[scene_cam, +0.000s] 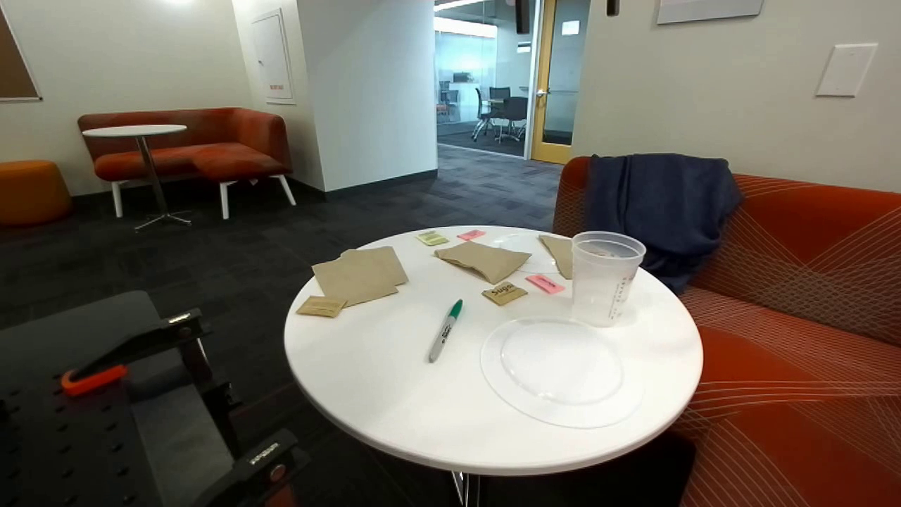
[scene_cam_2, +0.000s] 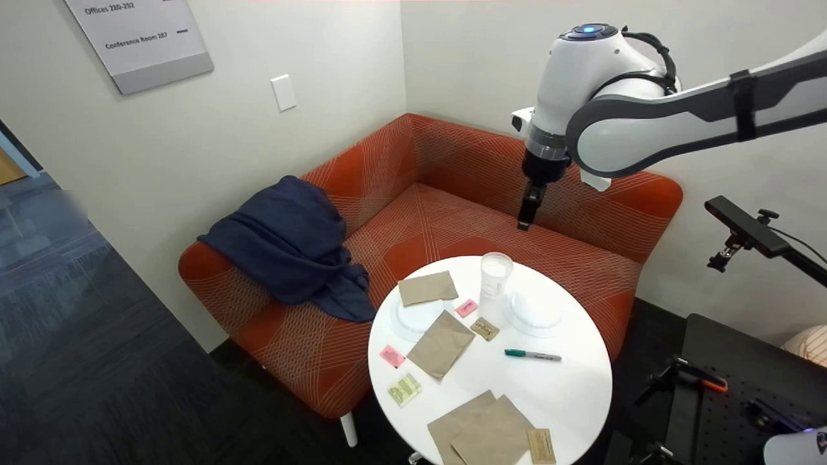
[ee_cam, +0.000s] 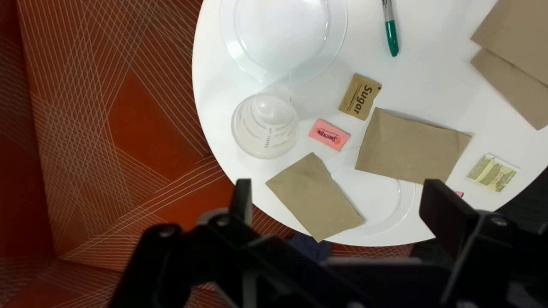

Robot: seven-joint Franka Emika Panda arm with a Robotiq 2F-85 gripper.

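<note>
My gripper (ee_cam: 338, 184) is open, with nothing between its fingers (ee_cam: 244, 201). It hangs above the couch side of the round white table (scene_cam_2: 568, 394), apart from everything on it; its fingertips (scene_cam: 521, 17) poke in at the top of an exterior view. Nearest stands a clear plastic cup (scene_cam_2: 496, 274), upright beside a clear plate (scene_cam: 563, 366). A second plate (ee_cam: 372, 201) lies partly under brown napkins (ee_cam: 317, 196). Pink packets (ee_cam: 329, 134), a brown sugar packet (ee_cam: 360, 96) and a yellow-green packet (ee_cam: 492, 173) lie around them. A green-capped marker (scene_cam: 445, 331) rests near the middle.
A red patterned couch (scene_cam_2: 452, 213) wraps the table's far side, a navy cloth (scene_cam_2: 291, 239) draped over it. More napkins (scene_cam: 359, 276) and another brown packet (scene_cam: 322, 306) sit near the table edge. A camera on a stand (scene_cam_2: 743, 226) and a black cart (scene_cam_2: 730, 342) stand nearby.
</note>
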